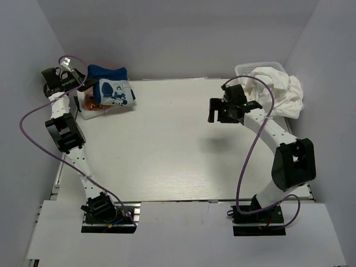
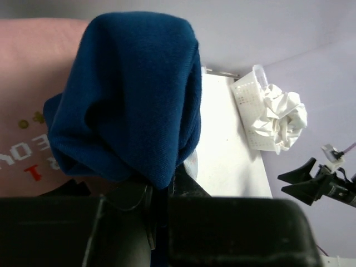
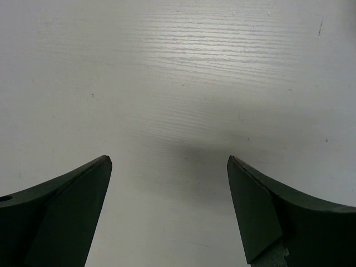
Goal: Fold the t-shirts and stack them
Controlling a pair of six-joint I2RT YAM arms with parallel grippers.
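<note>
**Left tool clamped on the navy shirt, right tool wide open over the counter**

Top view: the left arm reaches to the upper left of the frame, where the left tool (image 1: 87, 78) meets the navy t-shirt (image 1: 109, 72). The shirt sits bunched at the far edge of the counter (image 1: 167, 144). It has a cartoon print (image 1: 115, 93) on its front, resting on other folded cloth that shows orange and white at its left edge. At the upper right, the white mesh basket (image 1: 246, 69) stands in the corner with crumpled white t-shirts (image 1: 282, 92) heaped in it and spilling over its rim. The right tool (image 1: 218, 110) hangs above bare counter in the right half of the frame, left of the basket, with its fingers spread.

Left wrist view: the navy t-shirt (image 2: 133, 94) fills the centre of the frame. A fold of it is pinched between the two black fingers of the left tool (image 2: 158, 196) at the bottom edge, so the tool is nearly closed on the cloth. Pink cloth with printed letters (image 2: 30, 89) lies behind it on the left. At the right of the frame are the basket (image 2: 247, 100), the white t-shirts (image 2: 285, 118) and, lower down, the right tool (image 2: 281, 184).

Right wrist view: the two fingers of the right tool (image 3: 169, 161) stand far apart at the lower corners. Nothing is between them, and only the pale wood-grain counter (image 3: 178, 67) and a soft shadow lie below.
</note>
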